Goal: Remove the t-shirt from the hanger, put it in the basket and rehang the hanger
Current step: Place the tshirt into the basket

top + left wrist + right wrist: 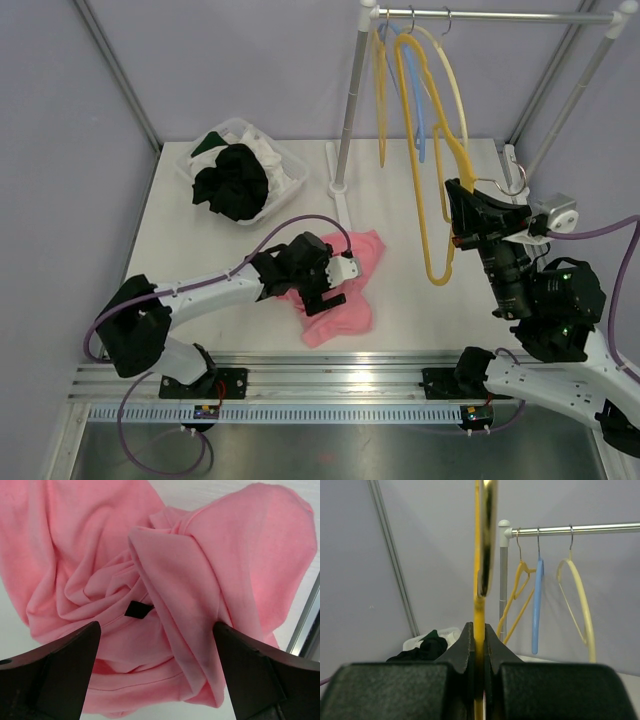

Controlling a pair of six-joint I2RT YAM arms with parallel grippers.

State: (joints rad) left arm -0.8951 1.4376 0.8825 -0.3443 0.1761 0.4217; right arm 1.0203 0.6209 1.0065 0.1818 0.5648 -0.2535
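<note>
- Finding the t-shirt (345,310) lying crumpled on the desk (180,230), well apart from the hanger (485,530).
- Hovering the left gripper (155,645) just above the t-shirt, jaws spread wide, grasping nothing.
- Clenching the right gripper (479,635) on the bare hanger, holding it up near the rail (500,14).
- Judging the removal itself as done, only tidying up remaining.
- Next probably calling for closing the left gripper on the t-shirt to shift it a little and parking the hanger without snagging those on the rail.

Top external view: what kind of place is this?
Probably a robot test cell for clothes handling, not a home: bare panel walls, a clothes rail with plastic hangers, and a plastic tub of laundry on the table.
</note>
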